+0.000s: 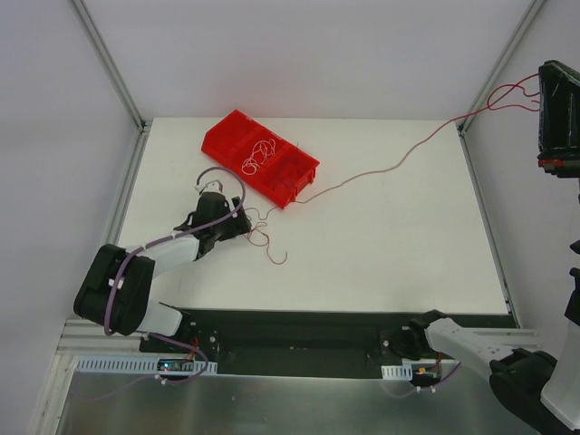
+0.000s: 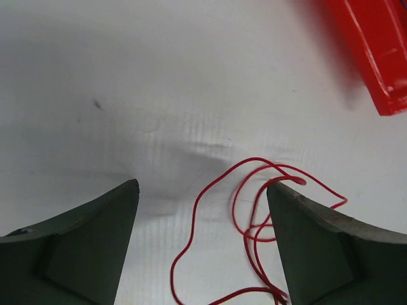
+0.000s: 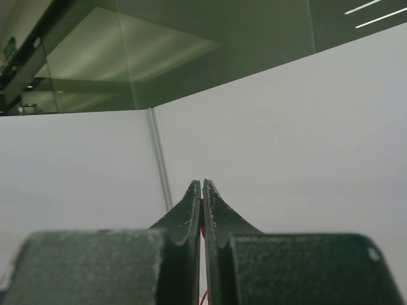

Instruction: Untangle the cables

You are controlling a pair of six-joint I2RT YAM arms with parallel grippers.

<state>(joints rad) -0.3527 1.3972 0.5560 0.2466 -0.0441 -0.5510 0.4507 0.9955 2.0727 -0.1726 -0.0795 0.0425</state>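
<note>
Thin red cable (image 2: 254, 159). Pale, whitish cables (image 1: 258, 154). Bright red bin (image 1: 227, 134). Plain white table (image 1: 390, 245). Dark grey fingers (image 2: 82, 254), a bit speckled. Purple cord (image 1: 159, 242) along the black and white left arm (image 1: 118, 290). White walls (image 1: 317, 54).

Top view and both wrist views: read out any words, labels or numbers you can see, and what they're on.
No text can be read anywhere.
Red bin: no label visible.
Green patch, upper left corner of the right wrist view: perhaps a sign, too small and blurred to read.
</note>
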